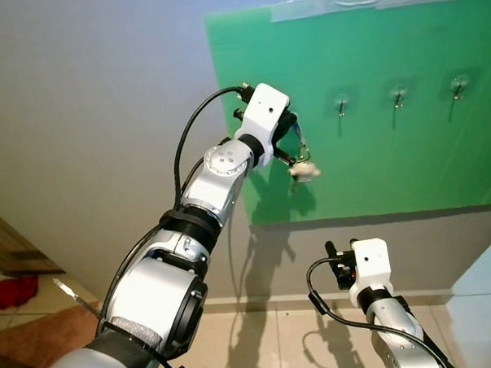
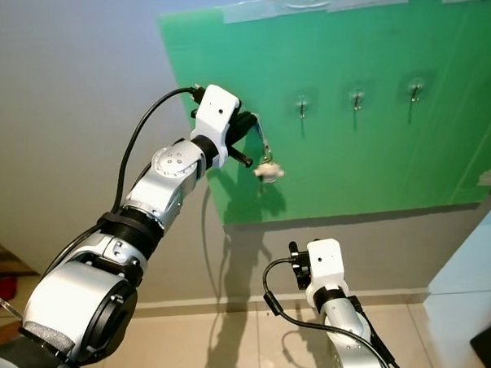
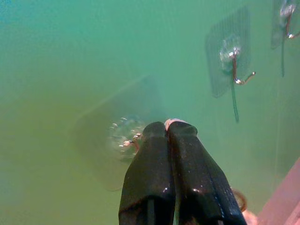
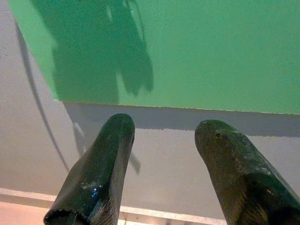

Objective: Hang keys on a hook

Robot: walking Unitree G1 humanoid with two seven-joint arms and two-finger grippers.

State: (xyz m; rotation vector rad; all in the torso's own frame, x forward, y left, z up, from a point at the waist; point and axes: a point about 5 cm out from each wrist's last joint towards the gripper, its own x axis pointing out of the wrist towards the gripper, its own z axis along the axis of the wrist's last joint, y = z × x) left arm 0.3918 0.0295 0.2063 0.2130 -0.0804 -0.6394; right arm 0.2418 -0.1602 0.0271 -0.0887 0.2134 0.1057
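Note:
A green board [image 1: 391,153] on the grey wall carries a row of clear stick-on hooks [image 1: 341,104]. My left gripper [image 1: 292,133] is raised against the board's left part, shut on the keys [image 1: 303,170], which dangle just below it with a pale fob. In the left wrist view the shut fingertips [image 3: 168,125] are close in front of the leftmost hook [image 3: 126,138], partly covering it, and a key ring [image 3: 239,199] shows beside the fingers. My right gripper [image 4: 164,136] is held low, open with nothing between its fingers, pointing at the wall under the board.
Three more hooks [image 1: 399,96] [image 1: 459,85] lie further right on the board. Below are tiled floor [image 1: 277,337] and a skirting line. A wooden piece [image 1: 16,247] and red cloth [image 1: 10,288] lie at the left; a pale surface [image 1: 486,279] stands at the right.

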